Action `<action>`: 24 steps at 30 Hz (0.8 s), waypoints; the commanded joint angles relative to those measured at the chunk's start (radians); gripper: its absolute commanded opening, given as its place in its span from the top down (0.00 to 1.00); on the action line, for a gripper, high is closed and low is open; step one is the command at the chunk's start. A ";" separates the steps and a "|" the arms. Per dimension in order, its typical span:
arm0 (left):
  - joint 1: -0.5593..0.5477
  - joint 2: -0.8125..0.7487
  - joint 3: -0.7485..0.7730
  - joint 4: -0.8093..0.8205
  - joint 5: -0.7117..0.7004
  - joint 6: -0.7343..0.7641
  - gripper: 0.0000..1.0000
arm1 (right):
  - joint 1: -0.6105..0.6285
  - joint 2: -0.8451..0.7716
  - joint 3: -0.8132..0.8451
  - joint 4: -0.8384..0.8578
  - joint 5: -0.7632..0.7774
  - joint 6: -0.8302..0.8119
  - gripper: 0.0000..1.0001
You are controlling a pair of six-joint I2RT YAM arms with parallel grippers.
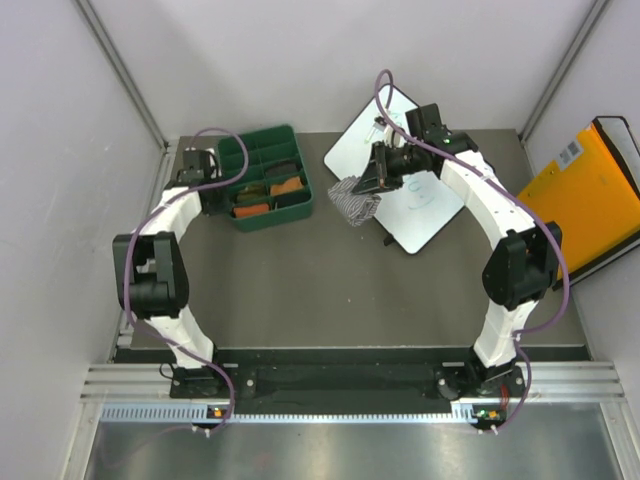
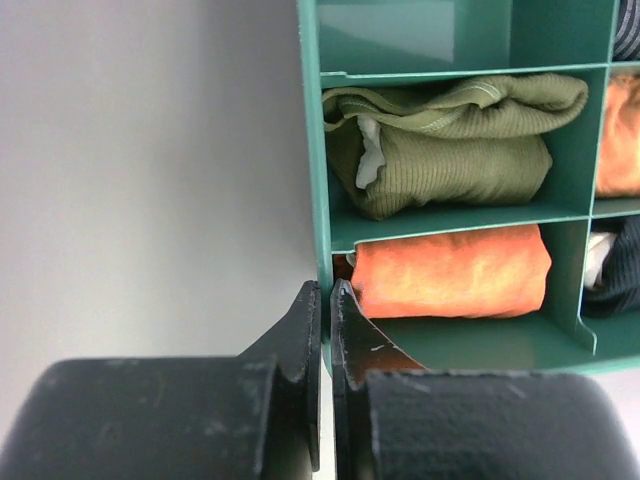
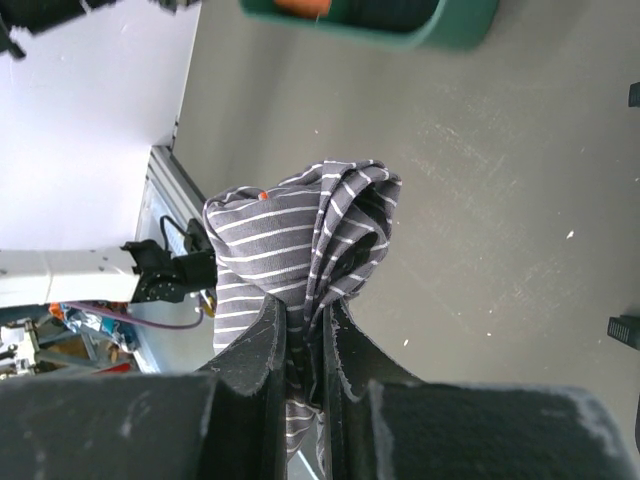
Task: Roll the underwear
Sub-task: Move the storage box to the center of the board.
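Observation:
The grey white-striped underwear point(image 1: 353, 200) point(image 3: 285, 240) hangs bunched above the table, and my right gripper point(image 1: 374, 186) point(image 3: 307, 312) is shut on its gathered cloth. The green divided tray point(image 1: 303, 168) point(image 2: 312, 150) sits at the back left. My left gripper point(image 1: 224, 192) point(image 2: 326, 292) is shut on the tray's thin side wall near a corner. Inside the tray lie a folded olive green underwear with a cream edge point(image 2: 450, 140), an orange rolled cloth point(image 2: 455, 270) and a dark piece point(image 2: 622, 268) at the right edge.
A white board point(image 1: 425, 215) lies on the table under the right arm. An orange-yellow folder point(image 1: 590, 190) leans at the far right. Grey walls close in the table on the left, back and right. The tray's rim point(image 3: 420, 30) shows beyond the hanging cloth.

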 commanded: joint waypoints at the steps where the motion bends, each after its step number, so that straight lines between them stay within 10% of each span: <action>1: -0.008 -0.078 -0.117 -0.147 0.060 0.146 1.00 | 0.004 -0.047 0.025 0.010 -0.002 -0.024 1.00; 24: -0.126 -0.553 -0.463 -0.081 0.241 0.254 1.00 | 0.266 0.014 0.139 0.119 0.249 -0.327 1.00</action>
